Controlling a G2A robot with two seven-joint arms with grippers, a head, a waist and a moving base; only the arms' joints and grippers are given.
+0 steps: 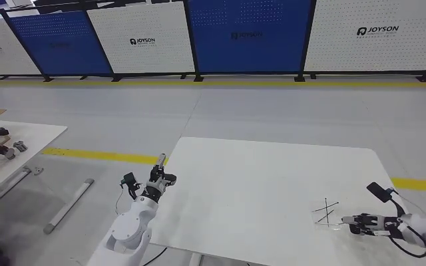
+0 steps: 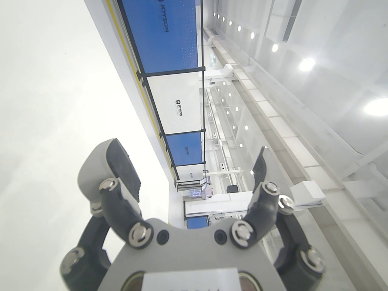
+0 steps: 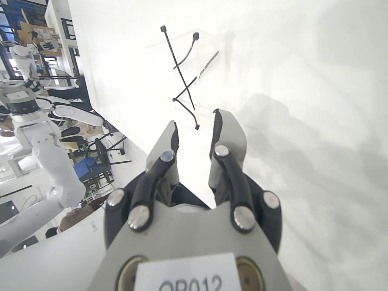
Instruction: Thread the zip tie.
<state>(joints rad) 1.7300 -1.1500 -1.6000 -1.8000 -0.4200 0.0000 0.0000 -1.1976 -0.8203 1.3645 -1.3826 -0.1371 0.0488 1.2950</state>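
Right gripper (image 3: pixel 195 117), parted and empty, I hold just short of thin black plastic zip ties (image 3: pixel 178 68), seemingly 3, crossed on the white table (image 1: pixel 266 186); none lifted, threading not begun.

My left gripper (image 2: pixel 191 158) points straight ahead, away from my body, its fingers (image 2: pixel 121 165) spread wide with nothing between them. Well apart from it, my right gripper (image 3: pixel 195 124) tilts downward and inward, jaws parted by a narrow gap, holding nothing.
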